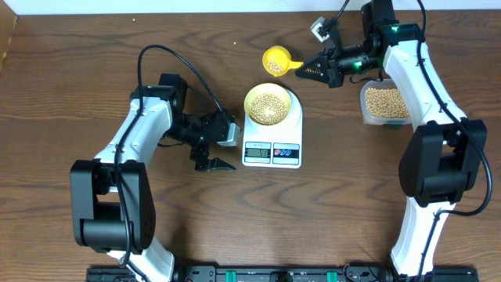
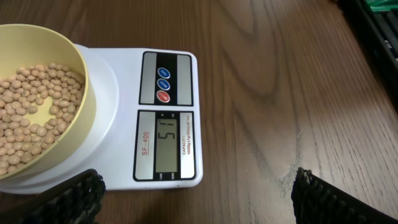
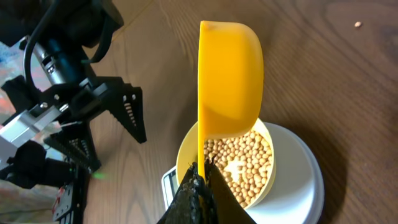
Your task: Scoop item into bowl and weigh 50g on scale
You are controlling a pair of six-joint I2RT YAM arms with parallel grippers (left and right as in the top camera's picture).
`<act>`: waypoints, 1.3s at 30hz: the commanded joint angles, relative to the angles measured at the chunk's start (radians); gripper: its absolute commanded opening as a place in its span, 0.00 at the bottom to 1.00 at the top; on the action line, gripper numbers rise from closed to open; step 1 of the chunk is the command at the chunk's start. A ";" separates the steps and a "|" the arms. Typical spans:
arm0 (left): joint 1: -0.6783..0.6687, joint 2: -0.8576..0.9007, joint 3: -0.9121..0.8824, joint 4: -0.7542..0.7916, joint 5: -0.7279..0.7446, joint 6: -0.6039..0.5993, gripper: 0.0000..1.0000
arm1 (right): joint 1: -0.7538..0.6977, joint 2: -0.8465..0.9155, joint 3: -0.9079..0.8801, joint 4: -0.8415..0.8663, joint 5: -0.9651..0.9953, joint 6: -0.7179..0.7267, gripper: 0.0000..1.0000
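Observation:
The white scale (image 1: pixel 291 125) stands mid-table with the pale-yellow bowl (image 1: pixel 247 102) on its platform. Tan beans (image 1: pixel 268 106) cover the bowl's bottom. My right gripper (image 1: pixel 304 72) is shut on the handle of a yellow scoop (image 1: pixel 277 59), held behind the scale. In the right wrist view the gripper (image 3: pixel 200 177) pinches the handle, and the scoop (image 3: pixel 230 74) stands on edge above the bowl (image 3: pixel 181 152) and its beans (image 3: pixel 242 162). My left gripper (image 1: pixel 213 161) is open, low at the scale's front left. Its view shows the scale (image 2: pixel 124 93), bowl (image 2: pixel 84 81) and beans (image 2: pixel 31 118).
A clear tub (image 1: pixel 385 103) of beans stands right of the scale, under the right arm. A loose bean (image 3: pixel 357 24) lies on the wood behind the scale. The left arm's cable (image 1: pixel 168 55) loops over the table's left side. A black rail (image 1: pixel 258 274) runs along the front edge.

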 commanded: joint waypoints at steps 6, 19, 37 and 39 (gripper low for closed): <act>0.003 -0.007 -0.006 -0.006 -0.003 0.020 0.98 | 0.030 -0.016 -0.006 -0.021 0.126 0.016 0.01; 0.003 -0.007 -0.006 -0.006 -0.003 0.020 0.98 | 0.217 -0.017 0.078 -0.164 0.613 -0.077 0.01; 0.003 -0.007 -0.006 -0.006 -0.003 0.020 0.98 | 0.306 -0.019 0.111 -0.147 0.868 -0.111 0.01; 0.003 -0.007 -0.006 -0.006 -0.003 0.020 0.98 | 0.318 -0.019 0.111 -0.169 0.869 -0.193 0.01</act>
